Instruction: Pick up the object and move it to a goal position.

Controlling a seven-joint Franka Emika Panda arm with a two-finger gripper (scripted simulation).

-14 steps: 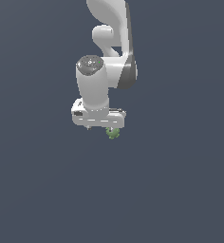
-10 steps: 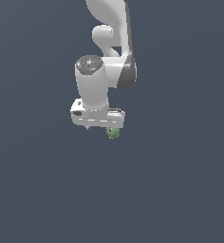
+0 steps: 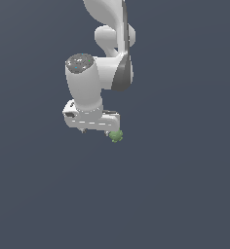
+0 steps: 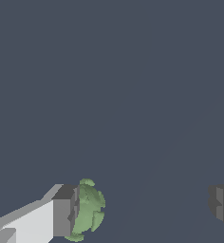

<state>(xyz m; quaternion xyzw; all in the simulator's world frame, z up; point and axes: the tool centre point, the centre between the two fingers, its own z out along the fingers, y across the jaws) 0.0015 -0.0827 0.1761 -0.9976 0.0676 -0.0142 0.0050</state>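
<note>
The object [image 3: 116,136] is a tiny lumpy green ball, just below the exterior view's right end of the white gripper hand [image 3: 95,129]. In the wrist view the object [image 4: 88,210] lies right against the inner face of one dark finger pad [image 4: 65,211]. The other finger pad [image 4: 222,204] stands far off on the opposite side. So my gripper [image 4: 143,209] is open wide, with the ball at one side of the gap rather than in its middle. From outside, the hand body hides most of the fingers.
Only a flat dark grey-blue ground surrounds the arm in both views. The white arm's links [image 3: 109,39] rise above the hand towards the top of the exterior view.
</note>
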